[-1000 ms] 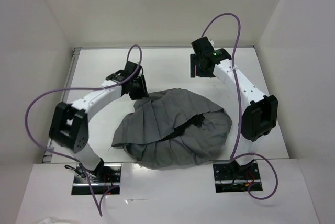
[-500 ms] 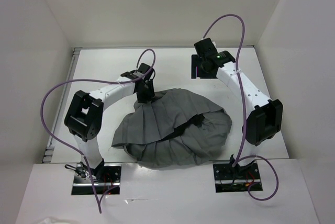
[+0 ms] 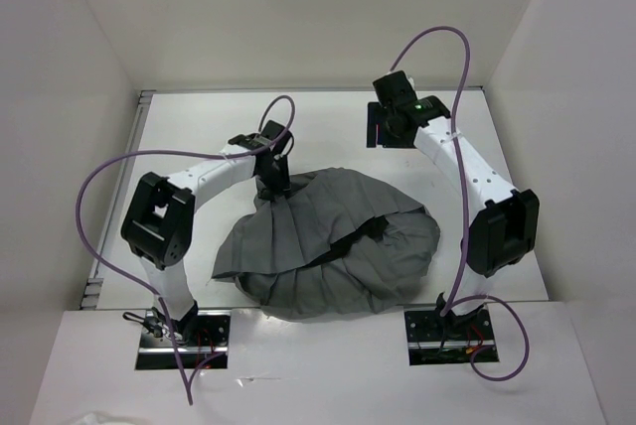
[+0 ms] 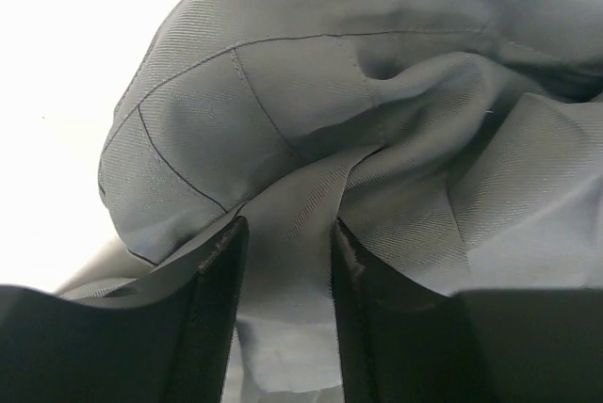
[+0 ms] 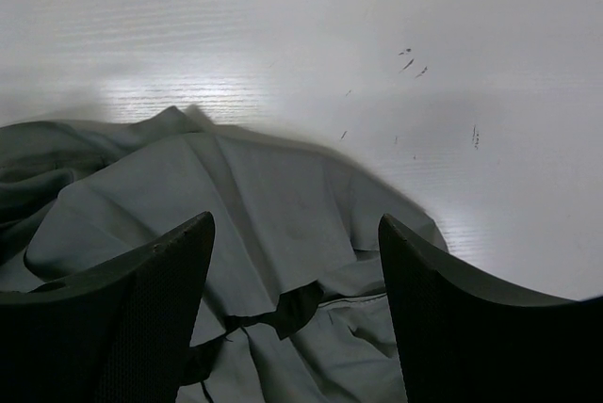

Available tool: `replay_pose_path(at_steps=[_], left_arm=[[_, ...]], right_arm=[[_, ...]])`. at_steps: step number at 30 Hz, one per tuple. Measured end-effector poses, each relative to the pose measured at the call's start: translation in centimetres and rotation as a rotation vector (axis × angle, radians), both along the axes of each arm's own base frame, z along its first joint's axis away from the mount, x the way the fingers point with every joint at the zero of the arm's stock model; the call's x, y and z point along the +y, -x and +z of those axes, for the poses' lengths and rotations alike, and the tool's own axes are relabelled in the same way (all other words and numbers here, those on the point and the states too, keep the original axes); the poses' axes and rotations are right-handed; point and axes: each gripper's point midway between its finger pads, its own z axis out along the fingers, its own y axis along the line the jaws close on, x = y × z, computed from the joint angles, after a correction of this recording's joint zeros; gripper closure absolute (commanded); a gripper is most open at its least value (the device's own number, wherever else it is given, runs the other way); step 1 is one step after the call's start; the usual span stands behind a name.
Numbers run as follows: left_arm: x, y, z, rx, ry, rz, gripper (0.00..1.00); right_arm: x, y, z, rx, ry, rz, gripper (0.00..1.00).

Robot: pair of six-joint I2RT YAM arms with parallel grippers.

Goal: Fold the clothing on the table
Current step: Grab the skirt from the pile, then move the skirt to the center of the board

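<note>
The clothing (image 3: 328, 246) is a crumpled grey garment with a dark band, lying mid-table (image 3: 189, 132). My left gripper (image 3: 272, 183) is down on its far left edge. In the left wrist view its jaws (image 4: 287, 229) stand partly open astride a fold of grey cloth (image 4: 283, 92), which lies between the fingers (image 4: 219, 271) without being pinched. My right gripper (image 3: 382, 130) hovers over bare table beyond the garment's far edge. It is wide open (image 5: 295, 219) and empty, and the cloth (image 5: 236, 196) lies below and in front of it.
White walls (image 3: 89, 68) close in the table on the left, back and right. Purple cables (image 3: 99, 187) loop from both arms. The arm bases (image 3: 184, 331) sit at the near edge.
The left arm has lowered its gripper onto the garment's far left edge. The right gripper has shifted slightly right. The cloth has barely moved.
</note>
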Motion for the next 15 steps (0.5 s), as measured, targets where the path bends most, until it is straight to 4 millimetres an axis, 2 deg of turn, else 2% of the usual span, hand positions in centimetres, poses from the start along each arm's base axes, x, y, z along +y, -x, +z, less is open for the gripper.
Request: replay_pose_path(at_steps=[1, 4, 5, 7, 8, 9, 10, 11, 12, 13, 15], left_arm=[[0.1, 0.1, -0.3, 0.006, -0.008, -0.006, 0.71], [0.3, -0.2, -0.9, 0.024, -0.036, -0.014, 1.00], [0.1, -0.9, -1.0, 0.022, -0.049, -0.029, 1.00], [-0.8, -2.3, 0.6, 0.000, -0.048, -0.062, 1.00], [-1.9, -4.2, 2.7, -0.062, -0.024, -0.089, 1.00], [-3.4, -6.0, 5.6, -0.145, 0.017, -0.119, 1.00], [-4.3, -7.1, 8.1, -0.204, 0.045, -0.144, 1.00], [-5.9, -8.5, 12.6, -0.305, 0.096, -0.182, 1.00], [-6.9, -9.3, 15.7, -0.378, 0.135, -0.201, 1.00], [-8.3, -9.6, 20.7, -0.491, 0.192, -0.244, 1.00], [-9.1, -8.4, 26.3, -0.611, 0.254, -0.296, 1.00]], right_arm=[[-0.1, 0.0, 0.0, -0.001, -0.001, -0.002, 0.25], [-0.3, -0.1, -0.2, 0.001, 0.001, -0.007, 0.25], [-0.3, 0.1, -0.4, 0.007, 0.004, -0.007, 0.25], [-0.3, 0.1, -0.5, 0.009, 0.004, -0.007, 0.25], [-0.3, 0.1, -0.5, 0.008, 0.004, -0.007, 0.25], [-0.3, 0.1, -0.5, 0.007, 0.004, -0.007, 0.25], [-0.3, 0.1, -0.5, 0.007, 0.004, -0.007, 0.25], [-0.3, 0.1, -0.5, 0.008, 0.005, -0.007, 0.25], [-0.3, 0.0, -0.5, 0.005, 0.004, -0.008, 0.25], [-0.3, 0.0, -0.5, 0.005, 0.004, -0.007, 0.25], [-0.3, 0.0, -0.5, 0.004, 0.005, -0.008, 0.25]])
